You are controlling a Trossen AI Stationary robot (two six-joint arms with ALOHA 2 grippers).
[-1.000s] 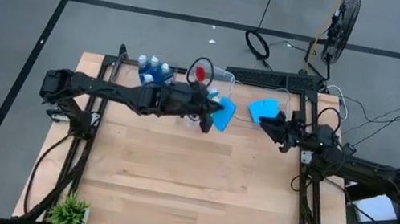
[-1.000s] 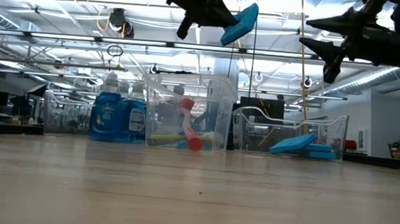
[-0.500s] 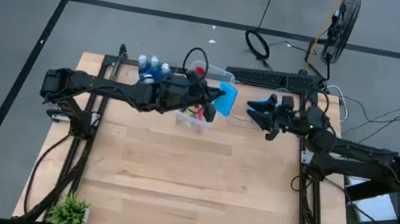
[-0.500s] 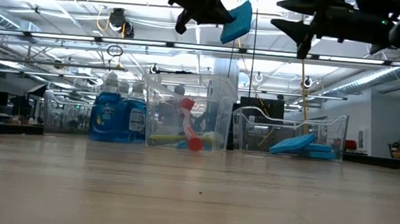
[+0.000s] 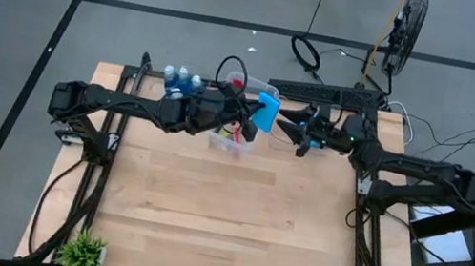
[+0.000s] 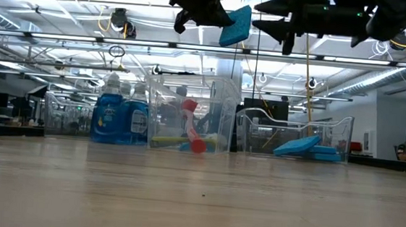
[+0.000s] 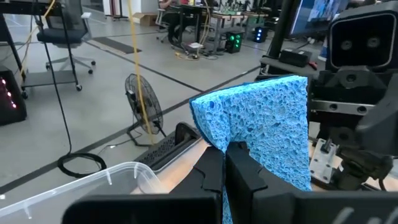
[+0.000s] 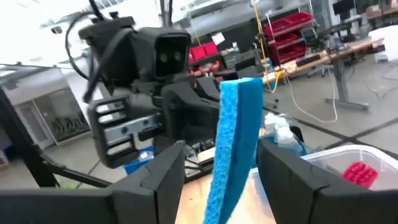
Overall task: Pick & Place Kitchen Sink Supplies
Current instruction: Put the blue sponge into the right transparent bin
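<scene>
Two grippers are meeting high above the table's far edge. The left gripper (image 5: 255, 117) is pinching a blue sponge (image 5: 267, 113) upright, while the right gripper (image 5: 291, 128) is bringing its spread fingers toward it.

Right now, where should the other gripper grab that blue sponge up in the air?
The left gripper pinches the sponge at one end, so its far end sticks out free. The right gripper, open, best closes on that free end's flat faces, coming in edge-on as it is lined up.
</scene>
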